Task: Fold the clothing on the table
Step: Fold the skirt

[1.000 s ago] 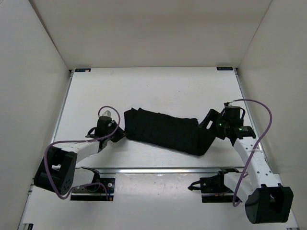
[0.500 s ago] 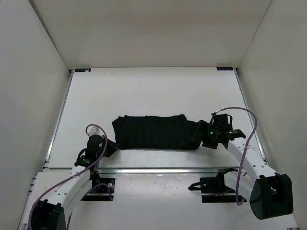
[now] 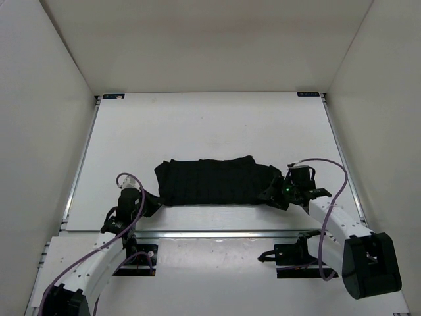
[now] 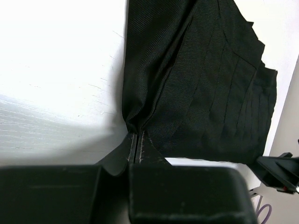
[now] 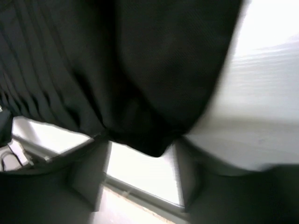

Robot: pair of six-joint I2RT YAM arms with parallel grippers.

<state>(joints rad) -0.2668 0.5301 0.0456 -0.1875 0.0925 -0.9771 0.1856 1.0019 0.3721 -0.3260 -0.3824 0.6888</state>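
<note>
Black ribbed clothing (image 3: 214, 182) — seemingly doubled, white table (image 3: 197, 125)

top view bright, even. l wrist: table (image 4: 56, 70) glare-blown past l fingers (image 4: 117, 161). r wrist blurry, r fingers (image 5: 88, 172) unfocused.

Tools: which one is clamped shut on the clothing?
The left tool: its fingers meet on a corner of the clothing. The right tool has its fingers apart, with a fold of fabric hanging between them.
</note>
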